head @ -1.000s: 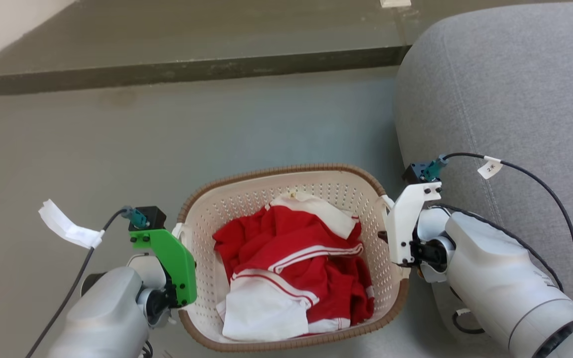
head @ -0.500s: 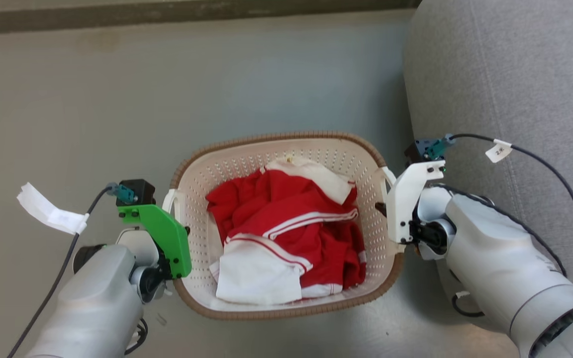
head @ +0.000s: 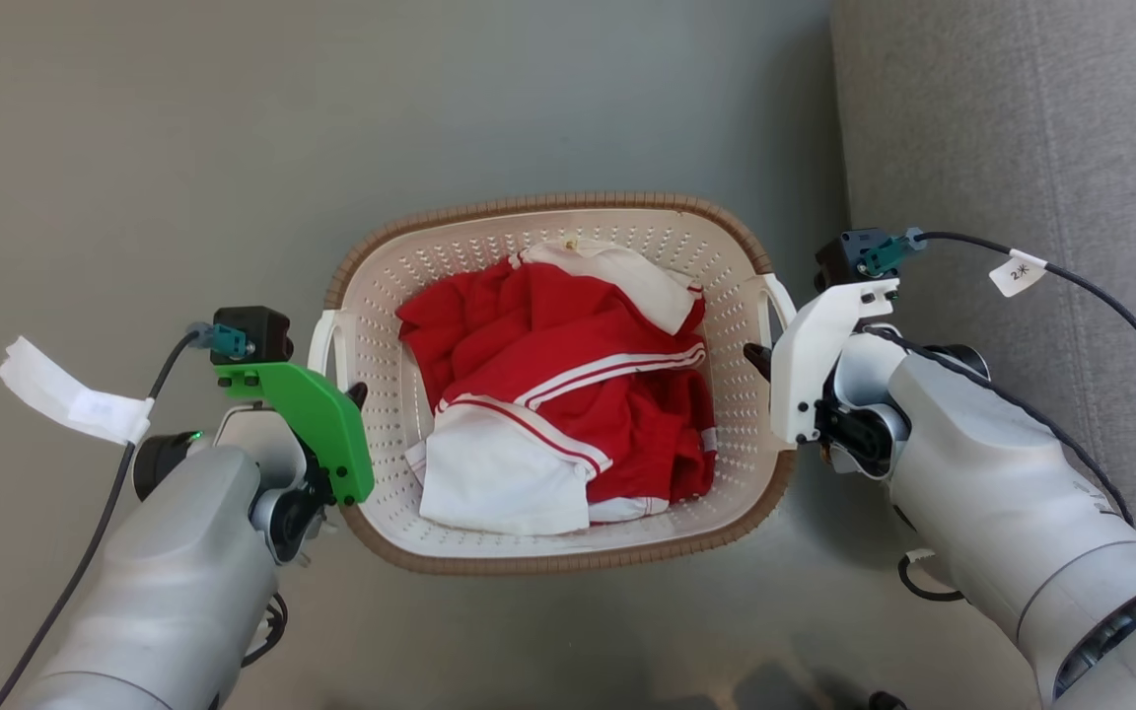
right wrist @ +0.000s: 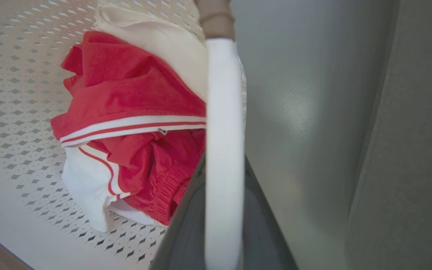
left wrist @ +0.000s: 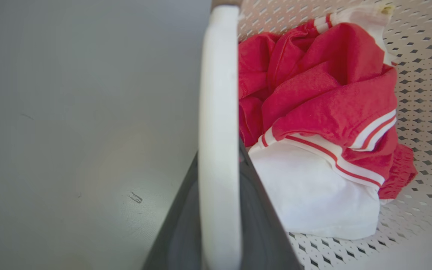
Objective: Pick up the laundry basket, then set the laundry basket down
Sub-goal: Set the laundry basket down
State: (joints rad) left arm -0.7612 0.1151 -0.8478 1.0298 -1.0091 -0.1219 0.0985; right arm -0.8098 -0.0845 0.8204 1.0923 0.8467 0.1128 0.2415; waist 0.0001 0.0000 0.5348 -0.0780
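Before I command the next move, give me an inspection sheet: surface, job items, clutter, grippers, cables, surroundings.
Surface: smooth grey floor; one small scuff.
Job's things: laundry basket upright, holding red and white clothes; whether it rests on the floor cannot be told.
Clutter: nothing seen.
Grippers: left gripper shut on the basket's left handle; right gripper shut on the right handle.
Cables: black cable with a white tag at each wrist, left tag, right tag; both away from the basket.
Surroundings: grey sofa close beside the right arm.
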